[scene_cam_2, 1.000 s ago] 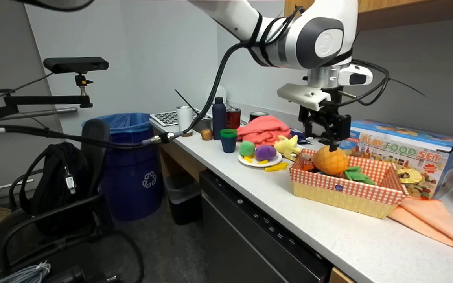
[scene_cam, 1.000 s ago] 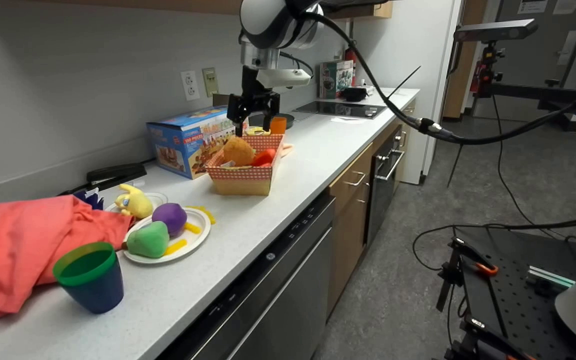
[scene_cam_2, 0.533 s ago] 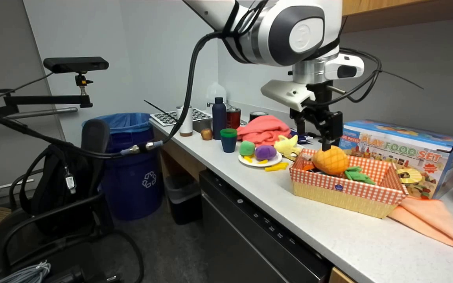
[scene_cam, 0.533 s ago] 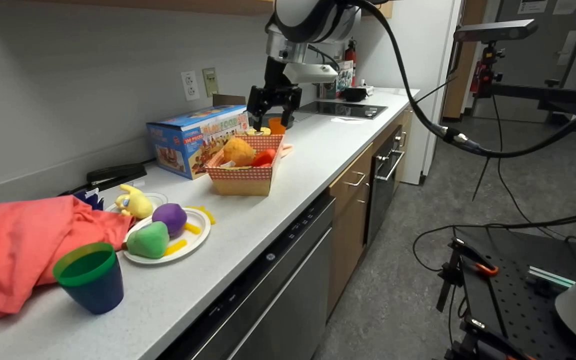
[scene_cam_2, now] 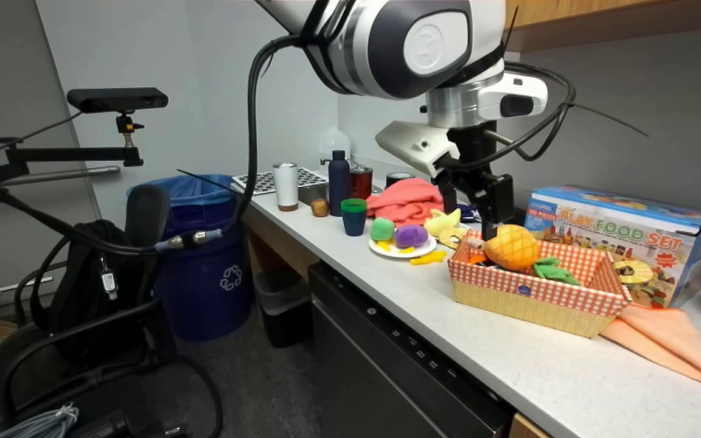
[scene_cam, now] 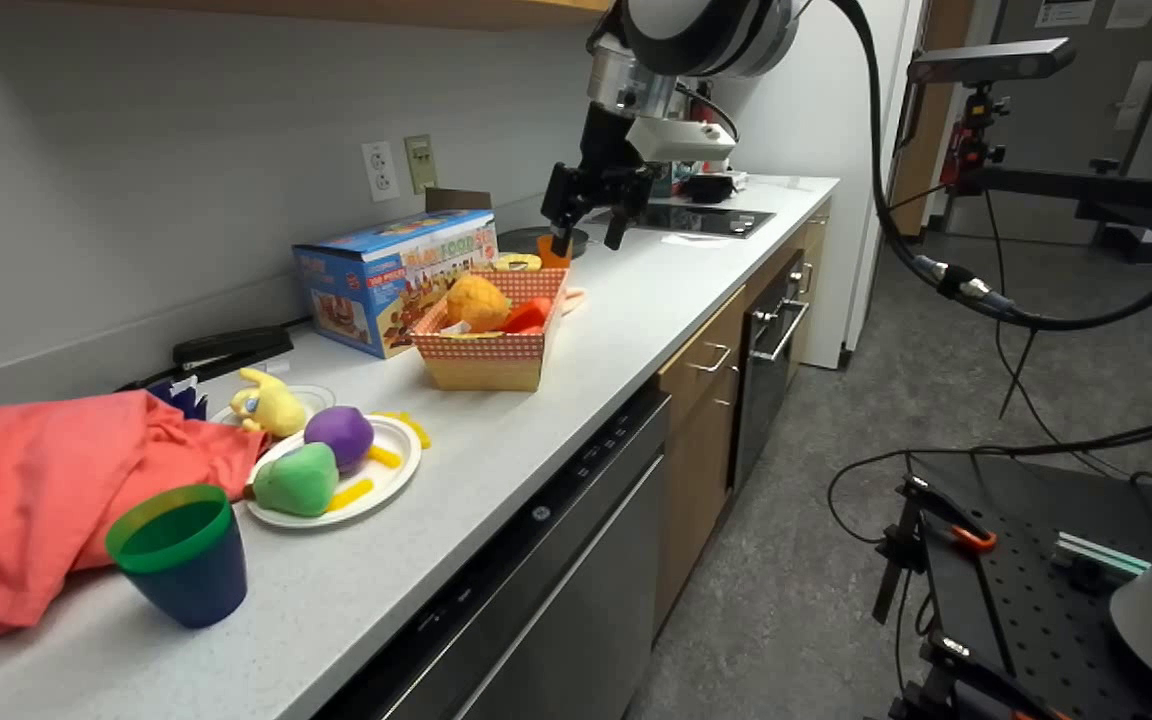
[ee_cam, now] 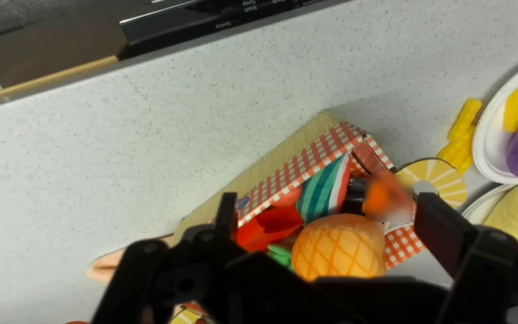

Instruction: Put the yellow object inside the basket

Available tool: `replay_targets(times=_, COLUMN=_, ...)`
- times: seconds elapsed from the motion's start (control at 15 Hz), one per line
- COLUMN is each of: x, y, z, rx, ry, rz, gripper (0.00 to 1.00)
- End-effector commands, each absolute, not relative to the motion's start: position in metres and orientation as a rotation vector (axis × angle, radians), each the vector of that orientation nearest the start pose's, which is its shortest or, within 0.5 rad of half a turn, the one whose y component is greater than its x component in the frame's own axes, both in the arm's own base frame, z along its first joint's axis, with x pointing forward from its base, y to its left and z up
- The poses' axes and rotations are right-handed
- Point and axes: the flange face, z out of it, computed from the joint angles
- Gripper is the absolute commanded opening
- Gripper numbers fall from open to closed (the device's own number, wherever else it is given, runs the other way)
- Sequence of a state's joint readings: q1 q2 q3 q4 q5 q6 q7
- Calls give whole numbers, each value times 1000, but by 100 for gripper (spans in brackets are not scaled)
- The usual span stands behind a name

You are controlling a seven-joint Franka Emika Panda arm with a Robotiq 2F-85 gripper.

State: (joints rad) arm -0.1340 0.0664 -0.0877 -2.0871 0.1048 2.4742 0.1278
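Note:
The yellow object, a round yellow-orange toy with criss-cross lines, shows in both exterior views (scene_cam: 477, 303) (scene_cam_2: 512, 247). It rests among other toys inside the tan basket (scene_cam_2: 521, 302) with a red-checked lining, and sticks up above the rim. The basket also shows in the other views (scene_cam: 481, 375) (ee_cam: 306, 164). My gripper (scene_cam: 588, 243) is open and empty, above the counter and apart from the toy and basket. In the wrist view the yellow object (ee_cam: 340, 247) shows between the spread fingers of my gripper (ee_cam: 329, 200), its lower part hidden by the gripper body.
A blue play food box (scene_cam: 386, 285) stands by the wall beside the basket. A white plate (scene_cam: 391, 490) holds green and purple toys. A pale yellow toy (scene_cam: 271, 405), a red cloth (scene_cam: 66, 480) and a cup (scene_cam: 181, 555) are nearby. A peach napkin (scene_cam_2: 667, 347) lies by the basket.
My open gripper has moved away from over the basket, to the right in one exterior view and leftward, nearer the camera, in another. The yellow object and basket have not moved.

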Motion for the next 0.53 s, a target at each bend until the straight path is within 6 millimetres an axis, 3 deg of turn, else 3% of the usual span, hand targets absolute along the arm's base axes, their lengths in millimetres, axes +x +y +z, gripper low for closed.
replay_targets(times=0.0, x=571, y=-129, z=428, rx=-2978, ry=635, rz=-496, gripper=100)
replay_targets(times=0.47, x=570, y=-128, z=426, rx=-2978, ry=635, rz=-493, gripper=100)
